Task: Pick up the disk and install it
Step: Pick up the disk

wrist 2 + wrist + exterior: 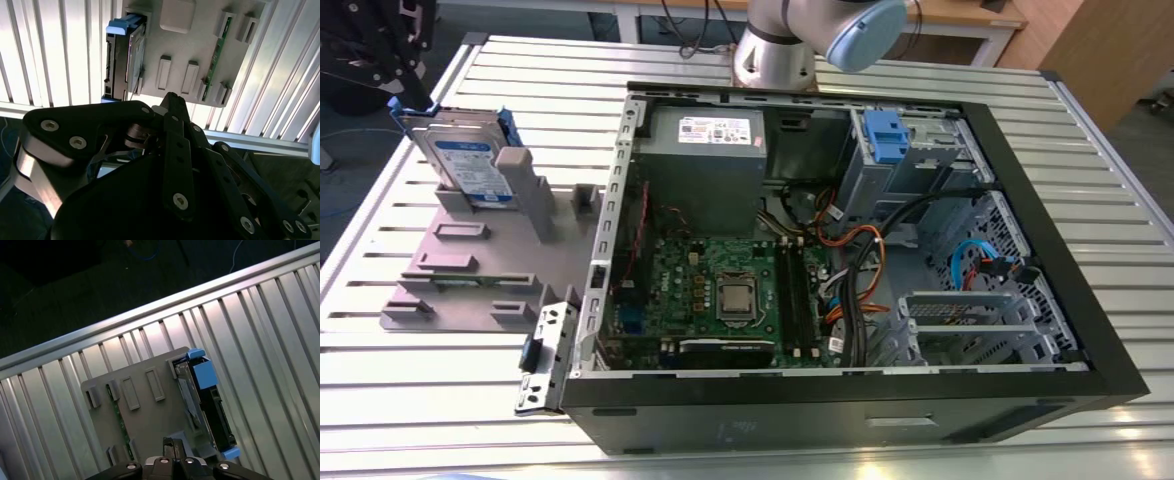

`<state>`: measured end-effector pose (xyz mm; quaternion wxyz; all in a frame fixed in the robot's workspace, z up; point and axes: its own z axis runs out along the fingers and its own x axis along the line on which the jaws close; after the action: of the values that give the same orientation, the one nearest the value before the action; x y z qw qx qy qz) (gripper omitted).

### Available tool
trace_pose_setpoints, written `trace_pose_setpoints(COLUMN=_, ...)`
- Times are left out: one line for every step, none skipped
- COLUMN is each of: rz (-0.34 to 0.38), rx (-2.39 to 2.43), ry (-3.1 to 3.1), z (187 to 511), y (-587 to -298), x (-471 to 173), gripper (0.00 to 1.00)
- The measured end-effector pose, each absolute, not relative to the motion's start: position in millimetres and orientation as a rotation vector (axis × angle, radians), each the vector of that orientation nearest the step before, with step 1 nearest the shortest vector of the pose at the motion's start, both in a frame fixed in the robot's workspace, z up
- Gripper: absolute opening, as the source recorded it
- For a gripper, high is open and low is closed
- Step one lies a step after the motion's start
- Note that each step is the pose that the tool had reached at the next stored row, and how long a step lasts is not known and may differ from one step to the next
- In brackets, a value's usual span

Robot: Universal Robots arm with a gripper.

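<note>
At exterior view's left, on slatted desk (400, 360) — disk (460, 160) upright on edge in grey slotted holder (467, 265), untouched. Rightward, open computer case (1014, 190). In first wrist view, pincer (172, 446) over holder, well apart from disk; released or clenched — cannot tell.

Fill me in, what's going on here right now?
The gripper hangs above the grey holder, clear of the disk. The disk stands on edge in a slot of the holder, not yet picked up. The holder lies on the table at the exterior view's left of the open computer case.
</note>
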<state>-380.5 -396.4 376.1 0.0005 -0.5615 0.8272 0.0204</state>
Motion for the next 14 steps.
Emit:
trace_pose_setpoints(rz=0.064, rx=-1.766, ry=2.596, z=376.1, y=-396.4, x=-380.5, gripper=0.11)
trace_pose_setpoints(rz=0.064, rx=-1.768, ry=2.595, z=376.1, y=-396.4, x=-380.5, gripper=0.11)
trace_pose_setpoints(rz=0.064, rx=-1.771, ry=2.593, z=376.1, y=-396.4, x=-380.5, gripper=0.11)
trace_pose_setpoints(rz=0.064, rx=-1.773, ry=2.592, z=376.1, y=-396.4, x=-380.5, gripper=0.11)
trace_pose_setpoints(rz=0.064, rx=-1.775, ry=2.59, z=376.1, y=-396.4, x=-380.5, gripper=0.11)
trace_pose_setpoints(rz=0.064, rx=-1.777, ry=2.589, z=376.1, y=-396.4, x=-380.5, gripper=0.11)
trace_pose_setpoints(rz=0.064, rx=-1.78, ry=2.587, z=376.1, y=-396.4, x=-380.5, gripper=0.11)
trace_pose_setpoints(rz=0.064, rx=-1.782, ry=2.586, z=376.1, y=-396.4, x=-380.5, gripper=0.11)
trace_pose_setpoints(rz=0.064, rx=-1.784, ry=2.584, z=376.1, y=-396.4, x=-380.5, gripper=0.11)
trace_pose_setpoints(rz=0.064, rx=-1.787, ry=2.583, z=376.1, y=-396.4, x=-380.5, gripper=0.11)
trace_pose_setpoints(rz=0.064, rx=-1.789, ry=2.581, z=376.1, y=-396.4, x=-380.5, gripper=0.11)
trace_pose_setpoints(rz=0.064, rx=-1.792, ry=2.579, z=376.1, y=-396.4, x=-380.5, gripper=0.11)
trace_pose_setpoints(rz=0.064, rx=-1.794, ry=2.578, z=376.1, y=-396.4, x=-380.5, gripper=0.11)
trace_pose_setpoints(rz=0.064, rx=-1.797, ry=2.576, z=376.1, y=-396.4, x=-380.5, gripper=0.11)
